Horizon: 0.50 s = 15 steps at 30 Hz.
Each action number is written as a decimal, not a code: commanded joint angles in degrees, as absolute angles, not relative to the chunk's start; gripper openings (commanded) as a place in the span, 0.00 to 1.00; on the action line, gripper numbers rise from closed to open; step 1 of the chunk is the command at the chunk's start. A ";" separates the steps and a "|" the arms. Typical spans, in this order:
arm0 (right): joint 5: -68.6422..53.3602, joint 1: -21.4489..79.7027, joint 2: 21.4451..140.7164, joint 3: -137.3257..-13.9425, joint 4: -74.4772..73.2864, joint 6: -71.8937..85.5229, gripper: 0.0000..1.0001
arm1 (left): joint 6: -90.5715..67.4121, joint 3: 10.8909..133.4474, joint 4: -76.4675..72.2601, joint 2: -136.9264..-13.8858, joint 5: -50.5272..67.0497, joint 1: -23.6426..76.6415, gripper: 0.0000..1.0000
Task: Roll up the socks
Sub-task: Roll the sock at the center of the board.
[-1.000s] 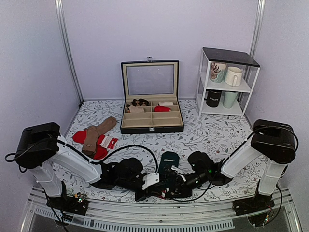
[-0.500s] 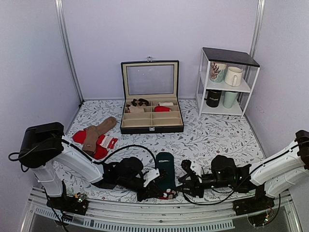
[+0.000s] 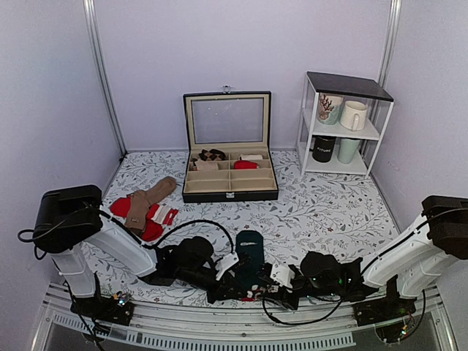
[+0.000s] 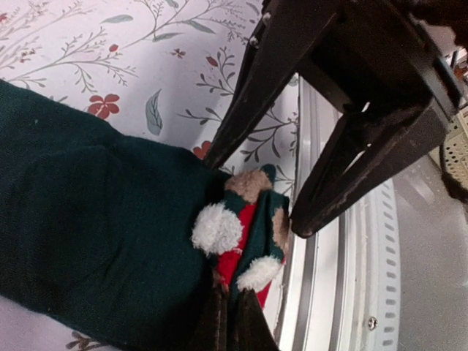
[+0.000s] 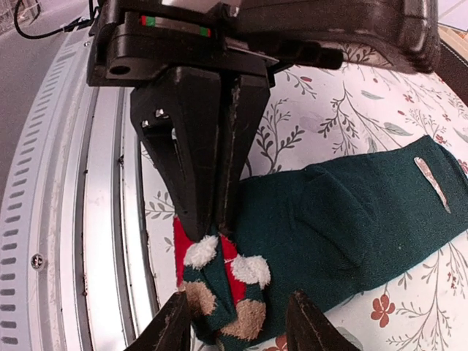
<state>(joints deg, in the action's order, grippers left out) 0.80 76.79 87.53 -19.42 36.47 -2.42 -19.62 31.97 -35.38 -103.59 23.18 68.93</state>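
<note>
Lying flat at the lower centre of the overhead view, long axis running up the frame: the socks [image 3: 249, 250], one dark teal-green pair, near end patterned red, brown and white with two white pompoms.

Left gripper [image 4: 230, 311]: fingers pressed together, pinching that patterned end.

Right gripper [image 5: 241, 322]: fingers apart, one on either side of the same end, not closed on it.

Surface: one table cloth [image 3: 329, 208], white with leaf sprigs and small red flowers; one ribbed metal rail [image 3: 219, 335] along the bottom edge.

Left of centre: one tan-brown pair of socks [image 3: 146, 201] lying across red socks [image 3: 121, 208].

Upper centre: one black box [image 3: 230, 195], lid raised, compartments partly filled with small bundles.

Upper right: one white shelf unit [image 3: 349, 85] with a black top; four mugs [image 3: 353, 115], two per shelf.

Room: pale walls [image 3: 44, 95]; two metal uprights [image 3: 99, 73], one in each back corner.
</note>
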 commanded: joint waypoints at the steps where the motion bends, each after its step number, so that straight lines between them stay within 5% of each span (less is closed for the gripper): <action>1: 1.32 77.34 89.56 -21.70 37.04 -3.56 0.46 | -20.27 29.49 -26.84 -106.96 23.29 68.57 0.00; 6: -0.78 77.51 92.28 -22.69 34.84 -1.99 0.43 | -20.38 29.19 -27.46 -107.20 23.49 68.44 0.00; 15: -2.80 77.87 95.38 -22.28 32.47 6.34 0.20 | -20.38 29.45 -27.94 -107.64 23.46 68.15 0.00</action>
<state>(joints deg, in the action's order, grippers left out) -1.02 77.32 93.17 -22.13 35.33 1.52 -19.99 31.44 -37.30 -104.27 23.77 68.55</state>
